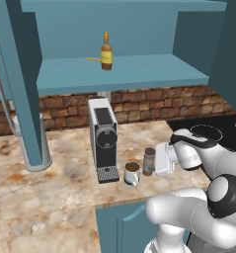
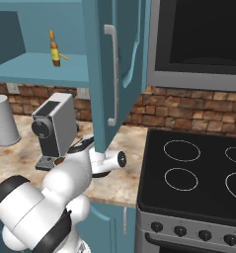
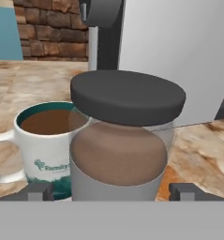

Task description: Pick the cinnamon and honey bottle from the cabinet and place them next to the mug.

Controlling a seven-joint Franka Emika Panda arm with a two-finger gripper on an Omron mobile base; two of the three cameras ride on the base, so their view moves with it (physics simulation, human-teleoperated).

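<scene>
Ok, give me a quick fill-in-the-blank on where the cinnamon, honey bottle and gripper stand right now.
1. The cinnamon stands upright on the counter beside the ____.
2. The honey bottle stands on the shelf of the ____.
3. The gripper has one fingertip on each side of the cinnamon, and its jaws are ____.
4. The mug stands in front of the ____ machine.

Missing words: mug; cabinet; open; coffee
</scene>
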